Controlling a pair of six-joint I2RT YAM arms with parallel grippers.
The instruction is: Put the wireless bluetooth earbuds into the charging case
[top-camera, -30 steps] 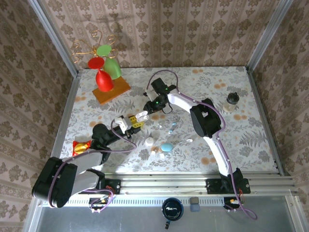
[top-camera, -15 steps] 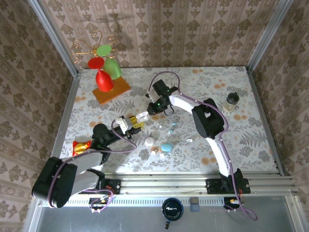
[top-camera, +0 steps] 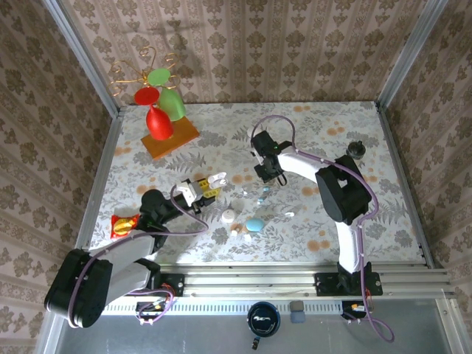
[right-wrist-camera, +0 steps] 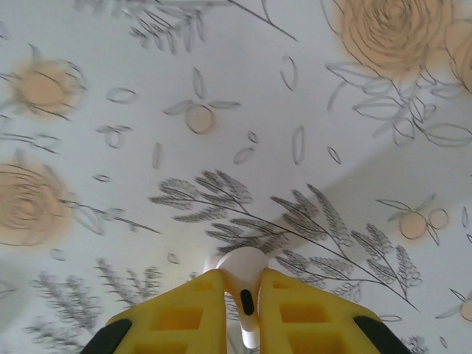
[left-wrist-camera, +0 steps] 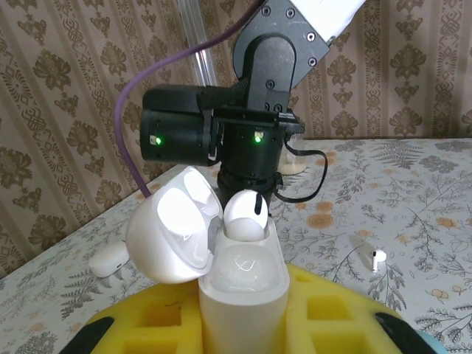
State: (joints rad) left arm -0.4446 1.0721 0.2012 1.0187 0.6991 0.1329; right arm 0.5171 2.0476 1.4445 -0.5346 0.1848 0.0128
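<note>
My left gripper (left-wrist-camera: 243, 313) is shut on the white charging case (left-wrist-camera: 243, 284), which it holds upright with the lid (left-wrist-camera: 171, 234) flipped open to the left. One white earbud (left-wrist-camera: 245, 212) sits in the case's far socket. From above, the case (top-camera: 217, 179) is left of the table's centre with the left gripper (top-camera: 203, 189) to the left of it. My right gripper (right-wrist-camera: 242, 279) is shut on another white earbud (right-wrist-camera: 240, 267), just above the floral table. Seen from above, the right gripper (top-camera: 268, 175) is right of the case. Loose earbuds (top-camera: 289, 214) (top-camera: 263, 195) lie on the table.
A closed white case (top-camera: 228, 216) and a pale blue case (top-camera: 254, 223) lie near the front centre. A wooden stand with red and green cups (top-camera: 164, 122) is at the back left. A red wrapper (top-camera: 122, 224) lies front left, a small jar (top-camera: 356, 150) far right.
The right arm has swung right, away from the held case, to the middle of the table. Its jaws have closed. The left arm and case have stayed put.
</note>
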